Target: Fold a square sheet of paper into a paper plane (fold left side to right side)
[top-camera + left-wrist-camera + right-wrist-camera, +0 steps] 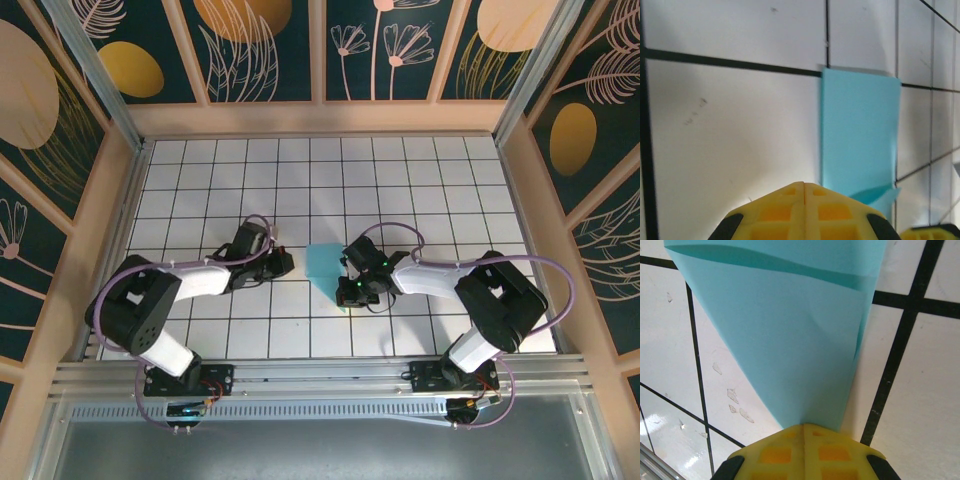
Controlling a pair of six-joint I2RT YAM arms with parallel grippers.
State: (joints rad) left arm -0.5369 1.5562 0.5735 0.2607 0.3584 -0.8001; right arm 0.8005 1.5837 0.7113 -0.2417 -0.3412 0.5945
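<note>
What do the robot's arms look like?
The left arm and right arm have white links, chunky black joints and thin purple cables looping along them. The left end effector and right end effector have yellow fingers with waffle-like grids. Small green lights dot the right arm.

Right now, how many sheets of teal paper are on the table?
1. The teal paper lies mid-table, its near tip held down under the right gripper, left gripper shut beside it. Any sheet underneath would be hidden.
</note>
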